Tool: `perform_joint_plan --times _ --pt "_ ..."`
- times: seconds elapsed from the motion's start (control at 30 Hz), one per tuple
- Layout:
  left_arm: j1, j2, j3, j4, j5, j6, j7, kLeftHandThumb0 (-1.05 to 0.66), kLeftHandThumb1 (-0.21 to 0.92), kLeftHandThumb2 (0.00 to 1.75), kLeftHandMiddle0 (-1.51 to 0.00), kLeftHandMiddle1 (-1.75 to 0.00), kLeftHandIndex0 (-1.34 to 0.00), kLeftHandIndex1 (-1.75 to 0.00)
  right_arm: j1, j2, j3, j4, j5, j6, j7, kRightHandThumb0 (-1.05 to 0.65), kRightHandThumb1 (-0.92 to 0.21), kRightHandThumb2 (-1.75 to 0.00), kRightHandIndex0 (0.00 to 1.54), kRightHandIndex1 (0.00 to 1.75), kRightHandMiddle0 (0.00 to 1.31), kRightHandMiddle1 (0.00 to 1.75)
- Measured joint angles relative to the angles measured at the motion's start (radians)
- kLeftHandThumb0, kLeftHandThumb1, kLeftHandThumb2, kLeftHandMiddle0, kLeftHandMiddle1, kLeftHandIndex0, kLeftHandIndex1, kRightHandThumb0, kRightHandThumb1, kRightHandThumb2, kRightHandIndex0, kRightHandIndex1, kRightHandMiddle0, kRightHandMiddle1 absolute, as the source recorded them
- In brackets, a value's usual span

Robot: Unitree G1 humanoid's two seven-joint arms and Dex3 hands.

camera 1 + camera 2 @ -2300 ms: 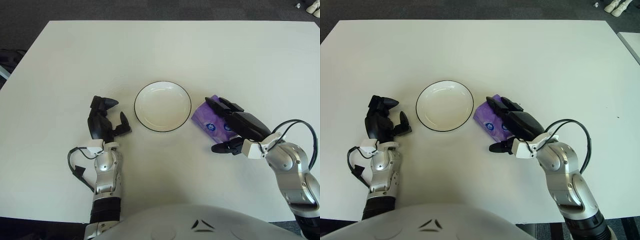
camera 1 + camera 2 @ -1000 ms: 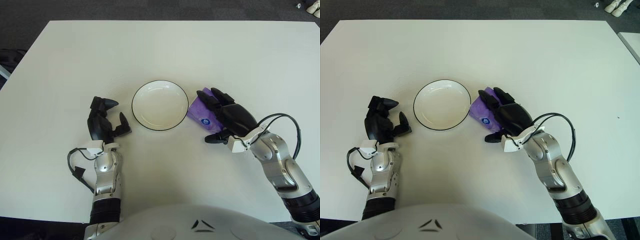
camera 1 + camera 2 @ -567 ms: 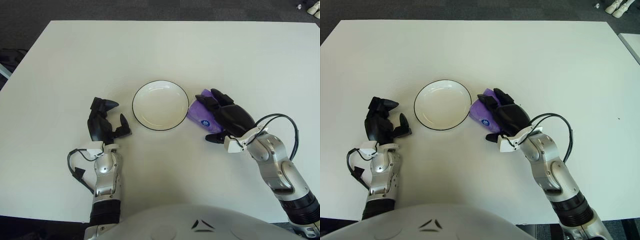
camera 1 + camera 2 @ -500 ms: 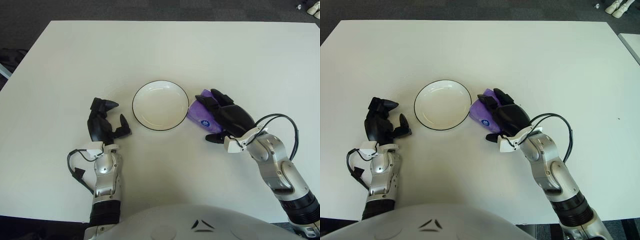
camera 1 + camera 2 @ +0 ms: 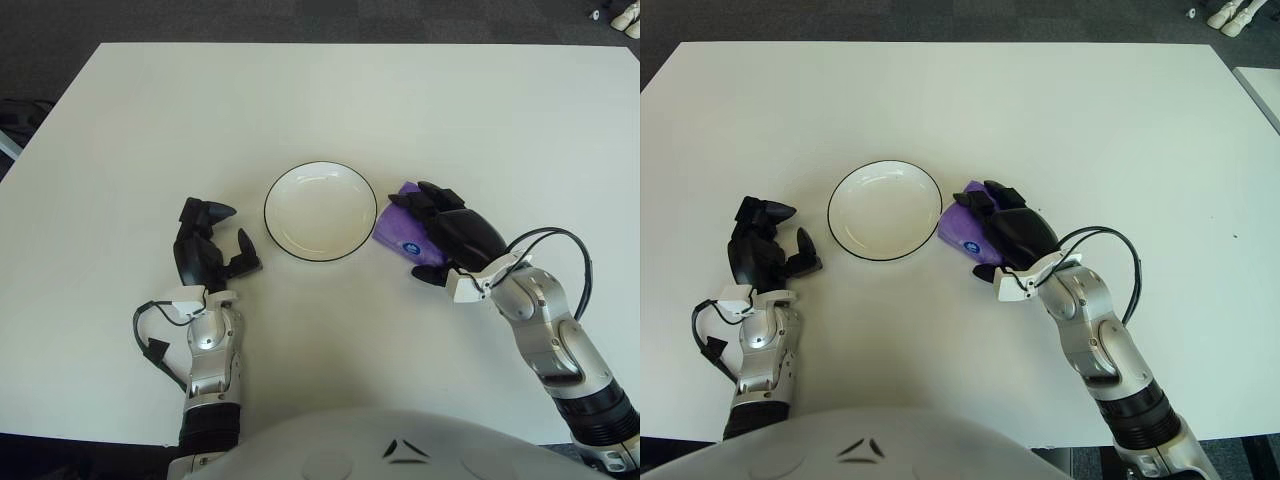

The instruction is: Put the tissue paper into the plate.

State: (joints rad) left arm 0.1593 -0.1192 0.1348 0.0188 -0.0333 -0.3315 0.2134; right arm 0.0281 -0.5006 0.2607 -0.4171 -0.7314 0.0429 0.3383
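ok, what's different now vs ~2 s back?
The right robot hand has slid the purple tissue pack leftward, its fingers closing over it, until the pack sits against the right rim of the plate. The plate itself shifted slightly left. The pack is not yet in the plate. The left robot hand stayed put, left of the plate.

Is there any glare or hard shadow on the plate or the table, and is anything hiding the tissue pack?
Left eye view: the plate shows only a faint sheen near its rim; the table is evenly lit, with soft shadows. Right eye view: the right hand covers most of the purple tissue pack; the left hand shows left of the plate.
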Motion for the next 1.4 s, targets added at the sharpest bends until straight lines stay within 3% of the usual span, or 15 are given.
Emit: perform_joint_plan --times 0.17,0.27,0.33,0.43,0.5,0.57,0.63,0.73,0.97,1.2,1.4 --pt "0.0 0.0 0.0 0.0 0.002 0.0 0.0 -0.01 0.09 1.59 -0.77 -1.75 -0.55 -1.75 0.0 0.005 -0.002 0.014 0.022 -0.01 -0.028 -0.28 -0.09 -1.29 0.0 1.1 0.0 1.61" --pt "0.0 0.0 -0.001 -0.001 0.002 0.0 0.0 -0.01 0.07 1.61 -0.78 -1.75 -0.57 -1.75 0.0 0.006 -0.005 0.022 0.04 -0.016 -0.044 -0.24 -0.08 -1.34 0.0 1.41 0.02 1.71" --pt "0.001 0.0 -0.001 -0.002 0.002 0.002 0.0 -0.01 0.07 1.62 -0.79 -1.75 -0.57 -1.75 0.0 0.007 -0.009 0.031 0.046 -0.016 -0.05 -0.24 -0.09 -1.35 0.0 1.51 0.03 1.73" --pt "0.001 0.0 -0.001 -0.002 0.002 0.004 0.0 -0.01 0.07 1.62 -0.79 -1.75 -0.57 -1.75 0.0 0.007 -0.011 0.04 0.052 -0.015 -0.06 -0.25 -0.12 -1.36 0.0 1.66 0.16 1.74" --pt "0.001 0.0 -0.002 -0.003 0.003 0.007 0.001 -0.01 0.07 1.62 -0.79 -1.75 -0.57 -1.75 -0.001 0.008 -0.011 0.041 0.054 -0.013 -0.062 -0.13 -0.23 -1.31 0.2 1.68 0.35 1.74" --pt "0.002 0.0 -0.002 -0.005 0.003 0.011 0.003 -0.01 0.07 1.62 -0.79 -1.75 -0.57 -1.75 -0.002 0.009 -0.011 0.042 0.057 -0.011 -0.062 -0.07 -0.26 -1.32 0.33 1.68 0.47 1.74" --pt "0.002 0.0 -0.002 -0.007 0.004 0.014 0.008 -0.01 0.08 1.61 -0.78 -1.75 -0.57 -1.75 -0.002 0.012 -0.013 0.044 0.064 -0.01 -0.064 -0.03 -0.21 -1.4 0.52 1.67 0.53 1.75" --pt "0.002 0.0 -0.003 -0.011 0.004 0.017 0.011 -0.01 0.08 1.6 -0.78 -1.75 -0.57 -1.75 -0.002 0.021 -0.017 0.052 0.078 -0.01 -0.08 -0.01 -0.12 -1.52 0.69 1.7 0.56 1.75" --pt "0.002 0.0 -0.003 -0.013 0.001 0.02 0.013 -0.01 0.11 1.57 -0.76 -1.75 -0.54 -1.75 0.012 0.056 -0.023 0.073 0.087 -0.011 -0.146 0.0 -0.01 -1.63 0.88 1.62 0.61 1.75" --pt "0.002 0.0 -0.003 -0.014 -0.001 0.023 0.013 -0.01 0.18 1.49 -0.71 -1.73 -0.49 -1.75 0.05 0.117 -0.041 0.064 0.107 -0.003 -0.202 0.0 0.01 -1.64 0.92 1.59 0.62 1.75" --pt "0.002 0.0 -0.003 -0.012 0.001 0.024 0.016 -0.01 0.21 1.46 -0.69 -1.72 -0.48 -1.75 0.072 0.163 -0.081 0.064 0.203 -0.005 -0.217 0.0 0.02 -1.66 0.93 1.61 0.63 1.75"
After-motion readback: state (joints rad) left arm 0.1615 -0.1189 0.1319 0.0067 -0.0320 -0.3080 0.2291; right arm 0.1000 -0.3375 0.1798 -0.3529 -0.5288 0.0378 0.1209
